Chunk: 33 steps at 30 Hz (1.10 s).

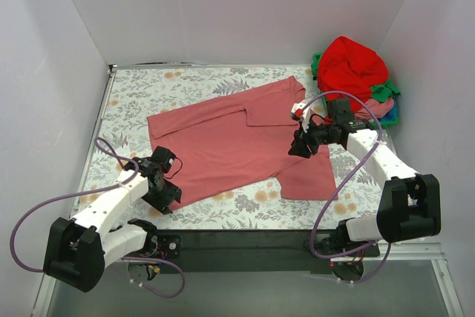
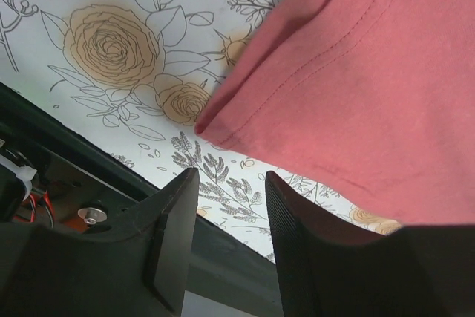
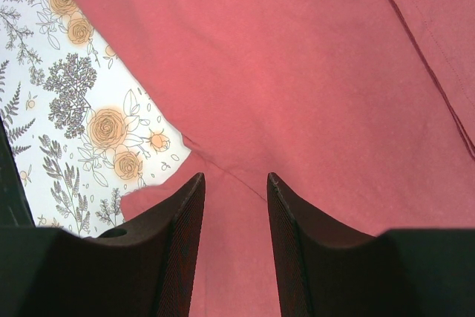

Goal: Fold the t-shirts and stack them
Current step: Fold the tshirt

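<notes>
White walls around a flowered tablecloth [image 1: 133, 87]. Spread across its middle, a rose-pink shirt [image 1: 223, 146], mostly flat, with its far side and far sleeve already folded in. Heaped in a basket [image 1: 394, 113] at the far right corner, a red shirt [image 1: 352, 64] and a green shirt [image 1: 384, 93]. At the near left hem corner, left gripper [image 2: 230, 183], fingers apart, nothing between them. Over the shirt's right part, right gripper [image 3: 234, 183], likewise parted and empty. Seemingly barely begun: more folding and all stacking left to do.
</notes>
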Available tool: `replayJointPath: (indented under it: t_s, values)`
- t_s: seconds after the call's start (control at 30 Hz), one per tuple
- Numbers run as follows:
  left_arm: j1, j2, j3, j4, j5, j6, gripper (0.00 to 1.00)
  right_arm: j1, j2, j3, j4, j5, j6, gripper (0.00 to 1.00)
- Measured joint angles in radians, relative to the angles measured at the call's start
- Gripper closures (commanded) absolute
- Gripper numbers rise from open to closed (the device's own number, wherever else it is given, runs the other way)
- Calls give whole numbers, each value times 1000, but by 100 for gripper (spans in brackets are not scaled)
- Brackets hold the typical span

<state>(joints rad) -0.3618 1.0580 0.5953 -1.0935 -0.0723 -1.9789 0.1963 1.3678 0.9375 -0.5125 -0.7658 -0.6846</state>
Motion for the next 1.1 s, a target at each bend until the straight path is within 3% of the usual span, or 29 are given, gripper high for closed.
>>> replayJointPath:
  t_s: [0.33, 0.87, 0.93, 0.97, 1.03, 1.1]
  values:
    - [1, 87, -1, 56, -32, -1, 66, -4, 0, 0, 0, 0, 0, 54]
    - [1, 89, -40, 79, -36, -5, 66, -13, 9, 0, 0, 0, 0, 54]
    - [1, 92, -40, 81, -36, -5, 71, -14, 9, 0, 0, 0, 0, 54]
    - [2, 93, -40, 84, -35, -7, 81, -16, 9, 0, 0, 0, 0, 54]
    - [5, 93, -41, 93, -33, -12, 90, -19, 9, 0, 0, 0, 0, 54]
    - [6, 93, -41, 101, -32, -11, 94, -20, 9, 0, 0, 0, 0, 54]
